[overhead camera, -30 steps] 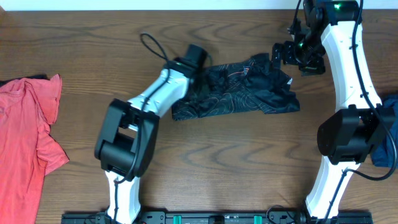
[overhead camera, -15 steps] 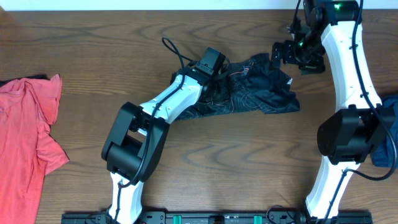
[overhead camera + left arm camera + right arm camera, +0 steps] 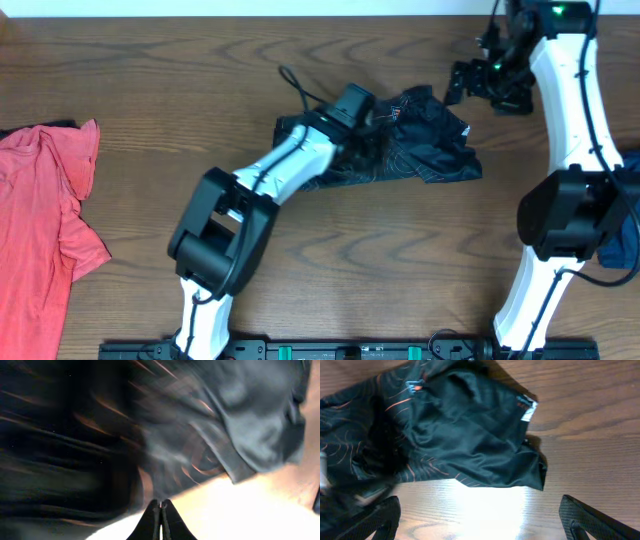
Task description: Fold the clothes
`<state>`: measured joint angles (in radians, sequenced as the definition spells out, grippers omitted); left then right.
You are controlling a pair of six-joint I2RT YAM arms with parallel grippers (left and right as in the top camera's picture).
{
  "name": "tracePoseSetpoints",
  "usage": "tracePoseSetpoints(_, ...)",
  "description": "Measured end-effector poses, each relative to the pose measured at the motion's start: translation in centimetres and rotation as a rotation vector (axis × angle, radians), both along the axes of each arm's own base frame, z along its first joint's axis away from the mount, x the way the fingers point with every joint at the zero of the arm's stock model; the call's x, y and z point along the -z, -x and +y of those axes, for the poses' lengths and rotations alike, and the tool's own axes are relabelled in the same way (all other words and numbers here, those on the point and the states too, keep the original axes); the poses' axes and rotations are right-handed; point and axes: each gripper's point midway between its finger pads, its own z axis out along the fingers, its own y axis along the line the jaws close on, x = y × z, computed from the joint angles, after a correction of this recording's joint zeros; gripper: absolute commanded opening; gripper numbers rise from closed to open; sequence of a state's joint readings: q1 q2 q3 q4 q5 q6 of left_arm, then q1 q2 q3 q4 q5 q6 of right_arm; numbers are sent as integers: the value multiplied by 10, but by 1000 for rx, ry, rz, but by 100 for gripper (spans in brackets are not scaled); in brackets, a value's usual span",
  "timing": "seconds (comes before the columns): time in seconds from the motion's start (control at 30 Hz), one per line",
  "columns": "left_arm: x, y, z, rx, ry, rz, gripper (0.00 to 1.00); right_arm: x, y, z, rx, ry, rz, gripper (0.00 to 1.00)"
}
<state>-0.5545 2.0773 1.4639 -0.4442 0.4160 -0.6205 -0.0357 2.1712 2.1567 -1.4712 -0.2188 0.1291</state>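
Note:
The black jersey (image 3: 430, 150) with thin orange contour lines lies crumpled on the wooden table at centre back. It also shows in the right wrist view (image 3: 470, 430) and, blurred, in the left wrist view (image 3: 250, 420). My left gripper (image 3: 368, 112) is over the jersey's middle, fingers pressed together (image 3: 160, 502), apparently pinching the fabric. My right gripper (image 3: 470, 82) is open and empty (image 3: 480, 520), hovering just beyond the jersey's upper right corner, apart from it.
A red garment (image 3: 45, 210) lies spread at the table's left edge. A blue cloth (image 3: 625, 235) shows at the right edge, partly behind the right arm. The table's back edge runs just beyond the right gripper.
My left gripper has swept right across the jersey, but the jersey's left edge has stayed about where it was. The right gripper has shifted slightly right and stayed open.

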Motion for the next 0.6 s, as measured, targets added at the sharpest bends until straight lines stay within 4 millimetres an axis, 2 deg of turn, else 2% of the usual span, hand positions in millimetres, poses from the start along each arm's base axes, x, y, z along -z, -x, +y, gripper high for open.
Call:
tracePoseSetpoints(0.13, -8, -22, 49, -99, -17, 18, 6, 28, -3, -11, 5, -61, 58, 99)
tracePoseSetpoints(0.27, -36, -35, 94, -161, -26, -8, 6, 68, -9, -11, -3, -99, 119, 99)
tracePoseSetpoints(0.33, -51, -36, 110, -169, -29, -29, 6, 91, -13, -8, -23, -126, 139, 99)
tracePoseSetpoints(0.47, -61, -30, 131, -174, -49, -19, 6, 123, -22, -4, -41, -160, 145, 99)
tracePoseSetpoints(0.53, -60, -27, 138, -170, -61, -5, 6, 132, -24, -1, -47, -184, 148, 99)
tracePoseSetpoints(0.6, -58, -27, 144, -167, -69, -1, 6, 129, -31, -1, -57, -217, 111, 99)
